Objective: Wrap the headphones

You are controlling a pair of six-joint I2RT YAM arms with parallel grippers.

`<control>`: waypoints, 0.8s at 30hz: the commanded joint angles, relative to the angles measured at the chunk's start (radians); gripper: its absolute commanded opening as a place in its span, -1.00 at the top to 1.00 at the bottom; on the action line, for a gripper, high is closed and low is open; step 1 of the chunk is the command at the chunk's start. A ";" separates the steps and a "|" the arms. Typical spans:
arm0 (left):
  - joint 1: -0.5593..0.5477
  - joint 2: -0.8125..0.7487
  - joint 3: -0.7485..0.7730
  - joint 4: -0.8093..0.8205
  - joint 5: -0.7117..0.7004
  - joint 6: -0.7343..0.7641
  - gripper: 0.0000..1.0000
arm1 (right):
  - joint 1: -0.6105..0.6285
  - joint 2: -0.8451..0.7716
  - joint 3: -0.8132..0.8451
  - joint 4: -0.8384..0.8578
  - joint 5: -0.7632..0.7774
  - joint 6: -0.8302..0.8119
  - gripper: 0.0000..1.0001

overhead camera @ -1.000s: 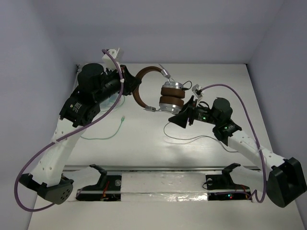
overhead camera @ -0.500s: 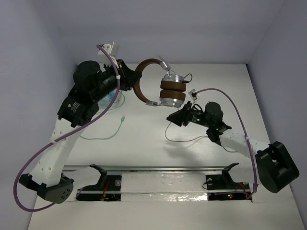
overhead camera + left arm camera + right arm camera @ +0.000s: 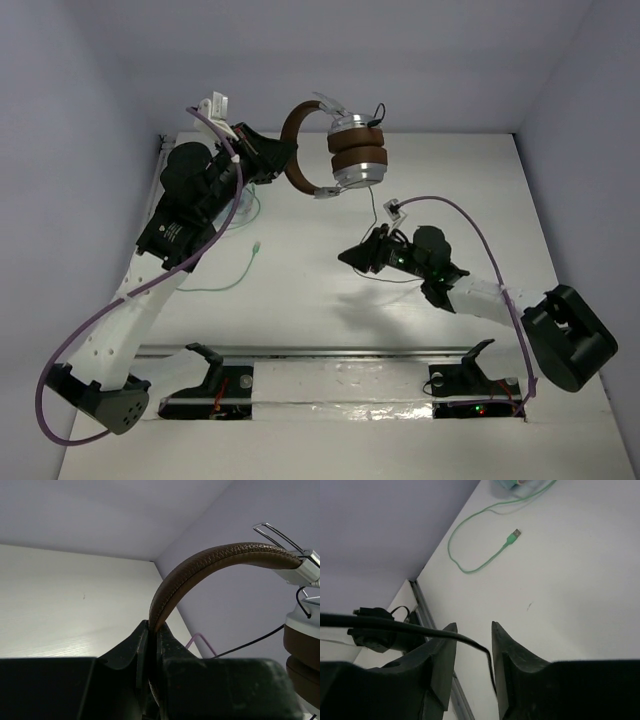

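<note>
Two arms are sharing the job. The left gripper point(image 3: 270, 160) is clenching the brown headband point(image 3: 210, 560) of the headphones point(image 3: 350, 158) between its fingers. It is holding them in the air over the far edge of the counter point(image 3: 300, 320), roughly midway along it, with the silver cups pressed together and hanging to the right of the grip. The black cable point(image 3: 375, 212) is dropping from the cups toward the right gripper point(image 3: 354, 256), which is hovering low near the counter's middle. In the right wrist view its fingers are standing parted, and the cable is running loosely across the gap, not pinched. No turns of cable are showing on the headband or cups, so the wrapping step is probably only starting, with the cable being gathered first. The next move is likely calling for the right fingers to close on the cable and carry it around the cups or band. Meanwhile the left would need to hold steady, and the pull should stay light so the thin lead is not yanked. The left arm is reaching up from the near-left corner, elbow high by the left edge, wrist turned rightward. The right arm is stretching low from the near-right corner, fingers pointing left. A green cable point(image 3: 243, 275) is lying toward the left edge, well apart.
</note>
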 commanded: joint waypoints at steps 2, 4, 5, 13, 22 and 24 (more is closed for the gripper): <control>0.005 -0.013 0.076 0.147 -0.032 -0.057 1.00 | 0.036 0.007 -0.014 0.091 0.044 0.016 0.35; 0.005 -0.010 0.080 0.139 -0.064 -0.051 1.00 | 0.057 0.006 -0.019 0.090 0.051 0.029 0.61; 0.005 -0.012 0.074 0.141 -0.076 -0.048 1.00 | 0.066 0.004 -0.021 0.087 0.054 0.032 0.67; 0.005 -0.056 -0.087 0.201 -0.281 -0.055 1.00 | 0.187 -0.086 0.032 -0.235 0.267 0.000 1.00; 0.005 -0.128 -0.194 0.161 -0.622 0.052 1.00 | 0.315 -0.219 0.093 -0.557 0.424 -0.029 1.00; 0.005 -0.130 -0.199 0.147 -0.673 0.070 1.00 | 0.345 -0.232 0.110 -0.597 0.446 -0.027 1.00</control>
